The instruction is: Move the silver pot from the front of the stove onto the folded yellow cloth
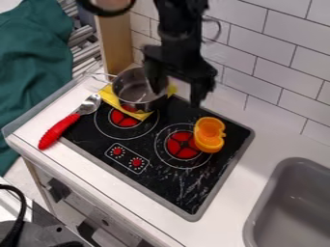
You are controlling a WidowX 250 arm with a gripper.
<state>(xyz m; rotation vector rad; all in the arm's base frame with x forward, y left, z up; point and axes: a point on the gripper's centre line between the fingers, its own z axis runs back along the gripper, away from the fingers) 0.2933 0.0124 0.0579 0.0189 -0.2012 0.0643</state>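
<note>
Apparently between grasps, the gripper [176, 96] hangs wide open and seemingly empty by the pot [132, 89]; the pot sits on a cloth [111, 98] at the stove's [161, 180] upper left edge; lowering calls for clearing its rim.

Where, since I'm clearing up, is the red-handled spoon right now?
At the left of the camera view, the spoon lies along the left edge of the stove, its head near the metal pot.

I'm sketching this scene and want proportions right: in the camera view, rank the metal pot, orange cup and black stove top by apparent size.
1. Black stove top
2. Metal pot
3. Orange cup
</note>
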